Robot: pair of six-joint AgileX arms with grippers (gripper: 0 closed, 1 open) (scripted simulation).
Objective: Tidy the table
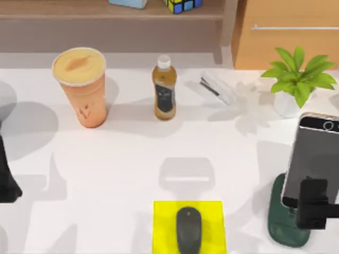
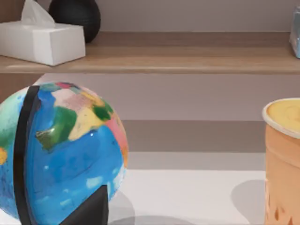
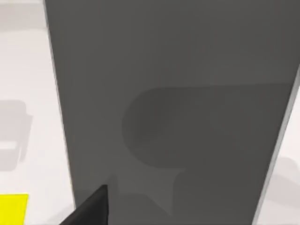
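Note:
The white table (image 1: 132, 159) carries an orange drink cup (image 1: 80, 84), a brown bottle (image 1: 164, 87), a white stapler (image 1: 217, 87), a potted plant (image 1: 297, 79), a dark mouse (image 1: 188, 228) on a yellow pad (image 1: 164, 222), and a grey phone (image 1: 315, 153) leaning in a dark green stand (image 1: 280, 222). My right gripper (image 1: 315, 203) is right at the phone's lower part; the phone's face (image 3: 178, 93) looms close in the right wrist view. My left gripper (image 1: 6, 182) is at the table's far left edge, close to a colourful globe (image 2: 61, 150).
A brown shelf (image 1: 106, 10) runs along the back with a puzzle cube (image 1: 183, 4); a tissue box (image 2: 42, 40) and black vase (image 2: 77, 16) also rest on it. A light-wood drawer cabinet (image 1: 286, 32) stands at the back right. Bare tabletop lies between cup and mouse pad.

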